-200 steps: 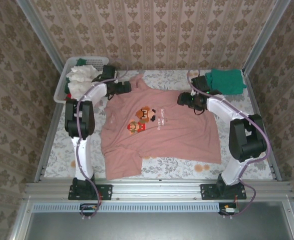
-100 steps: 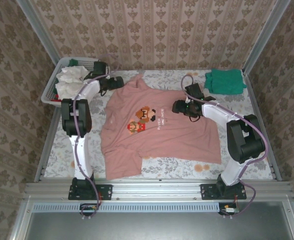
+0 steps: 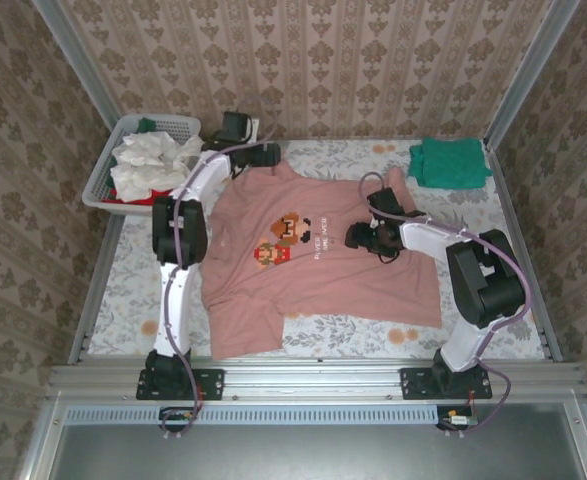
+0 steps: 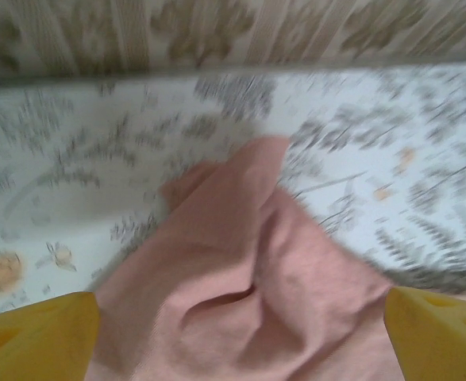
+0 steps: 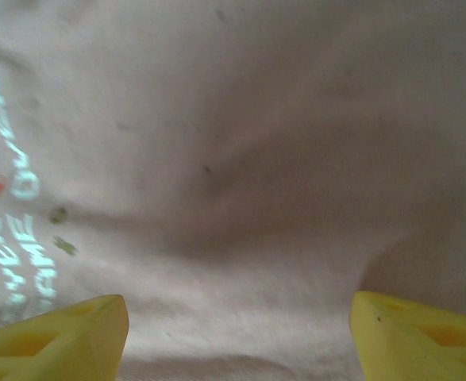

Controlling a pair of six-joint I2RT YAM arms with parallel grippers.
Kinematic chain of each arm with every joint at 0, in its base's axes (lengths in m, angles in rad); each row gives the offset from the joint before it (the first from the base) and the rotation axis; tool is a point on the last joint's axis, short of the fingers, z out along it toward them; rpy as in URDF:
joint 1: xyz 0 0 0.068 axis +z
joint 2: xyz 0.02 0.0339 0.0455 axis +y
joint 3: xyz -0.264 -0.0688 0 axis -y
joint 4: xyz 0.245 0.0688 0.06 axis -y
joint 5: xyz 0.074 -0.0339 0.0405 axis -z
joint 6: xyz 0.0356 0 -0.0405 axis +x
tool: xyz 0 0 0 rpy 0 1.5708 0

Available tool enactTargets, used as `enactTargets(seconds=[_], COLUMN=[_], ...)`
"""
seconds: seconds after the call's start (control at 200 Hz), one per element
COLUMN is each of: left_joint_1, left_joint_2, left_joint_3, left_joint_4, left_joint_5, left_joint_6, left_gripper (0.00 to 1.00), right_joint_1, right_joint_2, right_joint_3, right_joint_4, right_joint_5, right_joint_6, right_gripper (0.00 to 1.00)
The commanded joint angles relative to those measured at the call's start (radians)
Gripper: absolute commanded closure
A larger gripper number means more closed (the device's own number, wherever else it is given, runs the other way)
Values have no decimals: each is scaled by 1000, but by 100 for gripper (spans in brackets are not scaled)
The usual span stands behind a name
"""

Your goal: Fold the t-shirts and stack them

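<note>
A dusty-pink t-shirt (image 3: 323,270) with pixel game figures lies spread flat, chest up, in the middle of the table. My left gripper (image 3: 270,155) is at its back-left sleeve. In the left wrist view the rumpled pink sleeve (image 4: 240,262) lies between the wide-apart yellow fingertips (image 4: 38,333); that gripper (image 4: 240,341) is open. My right gripper (image 3: 352,238) hovers low over the chest, right of the print. Its yellow fingertips (image 5: 419,337) stand wide apart over flat pink cloth (image 5: 240,198), so the right gripper (image 5: 236,341) is open. A teal-green t-shirt (image 3: 451,162) lies folded at the back right.
A white slatted basket (image 3: 101,180) stands at the back left with a crumpled white shirt (image 3: 148,165) and red cloth (image 3: 138,200) in it. Metal rails (image 3: 313,380) border the table, with papered walls close behind and beside it. Floral tablecloth (image 3: 483,230) shows around the pink shirt.
The left gripper swung right from beside the basket to the pink shirt's back-left sleeve. The right gripper slid left and nearer, from the shirt's right shoulder onto the chest.
</note>
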Motion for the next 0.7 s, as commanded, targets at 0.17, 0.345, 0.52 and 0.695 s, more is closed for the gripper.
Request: enactTargets(seconds=[0.17, 0.345, 0.52, 0.695], left_joint_1=[48, 100, 93, 49], left_joint_2=[54, 38, 33, -5], left_joint_3=[-22, -50, -9, 96], left_joint_4=[-192, -248, -299, -307], left_joint_5=[-186, -255, -267, -293], left_joint_6=[-13, -60, -44, 0], left_gripper=[51, 56, 43, 23], right_joint_1=[13, 20, 22, 31], right_joint_2=[-69, -81, -62, -39], right_joint_3=[-39, -68, -81, -83], right_joint_4=[24, 30, 27, 6], right_joint_5=[9, 18, 35, 53], right_joint_6=[21, 26, 34, 51], right_gripper=[24, 24, 24, 24])
